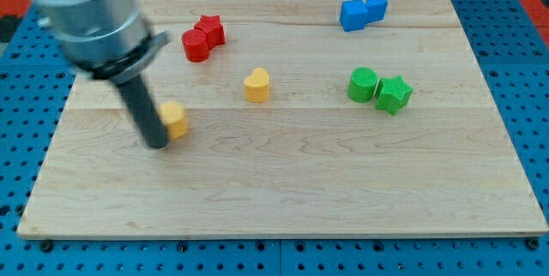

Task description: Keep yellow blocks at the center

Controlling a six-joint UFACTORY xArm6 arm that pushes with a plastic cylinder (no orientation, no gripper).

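Since no container stands on the board (283, 190), all eight blocks lie directly on the wood. I count two yellow, two red, two blue and two green. My tip (158, 143) touches the wood at the board's 9 o'clock side; it is a plain rod, so it holds nothing. One yellow block (175, 119) sits just beside my tip, at its 2 o'clock, seemingly touching the rod. The yellow heart (256, 85) lies nearer the centre, slightly toward 10 o'clock. The red pair (202, 37) is at 11 o'clock, the blue pair (362, 12) at 1 o'clock, the green pair (379, 89) at 2 o'clock.
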